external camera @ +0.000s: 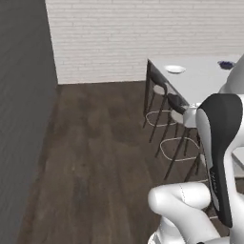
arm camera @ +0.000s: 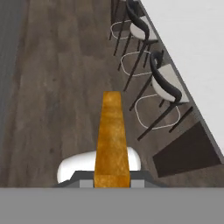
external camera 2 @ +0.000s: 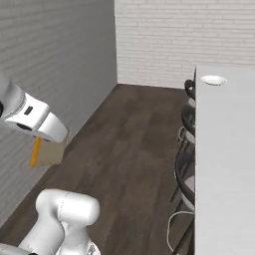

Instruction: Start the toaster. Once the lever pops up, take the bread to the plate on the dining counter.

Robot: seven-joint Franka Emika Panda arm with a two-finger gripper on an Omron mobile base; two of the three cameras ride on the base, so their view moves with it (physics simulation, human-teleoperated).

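My gripper [arm camera: 112, 183] is shut on the bread [arm camera: 112, 135], a golden-tan slice seen edge-on in the hand view, sticking out over the dark wood floor. In the right base view the bread [external camera 2: 48, 152] hangs below my hand at the left, well short of the dining counter [external camera 2: 224, 149]. The white plate [external camera: 175, 69] lies at the far end of the dining counter [external camera: 205, 83]; it is also seen as the plate [external camera 2: 213, 79] near the counter's far left edge. The toaster is out of view.
Dark bar stools [external camera: 177, 112] stand in a row along the counter's near side, seen as stools [arm camera: 164, 83] to the right of the bread. A small blue bowl [external camera: 226, 65] sits at the counter's far right. A grey wall [external camera 2: 45, 74] runs along the left of the open wood floor [external camera 2: 134, 144].
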